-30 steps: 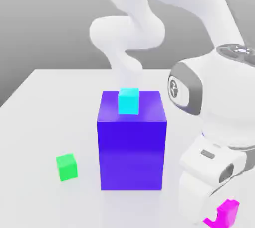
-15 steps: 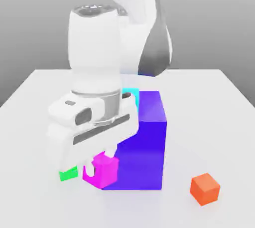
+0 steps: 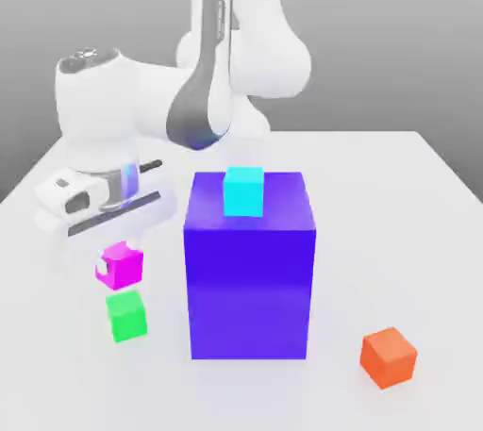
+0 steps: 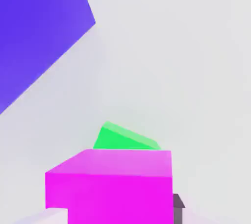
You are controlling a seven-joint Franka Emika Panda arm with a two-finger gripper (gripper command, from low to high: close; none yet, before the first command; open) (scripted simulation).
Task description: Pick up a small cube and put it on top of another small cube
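White tabletop [image 3: 396,193], grey backdrop. Big blue-violet block [image 3: 250,278] stands mid-table; cyan small cube [image 3: 243,191] sits on its top face. Orange small cube [image 3: 388,357] rests on the table toward the exterior view's right, near the front edge. Gripper [image 3: 113,267] hangs at the exterior view's left of the block, fingers pinched on the magenta-pink cube [image 3: 120,266], which is carried above the table. Green cube [image 3: 125,315] sits on the table just below it; the two look slightly apart, though contact is hard to rule out. Hand view: magenta-pink cube [image 4: 110,186] close up, green cube [image 4: 125,138] partly visible beyond it.
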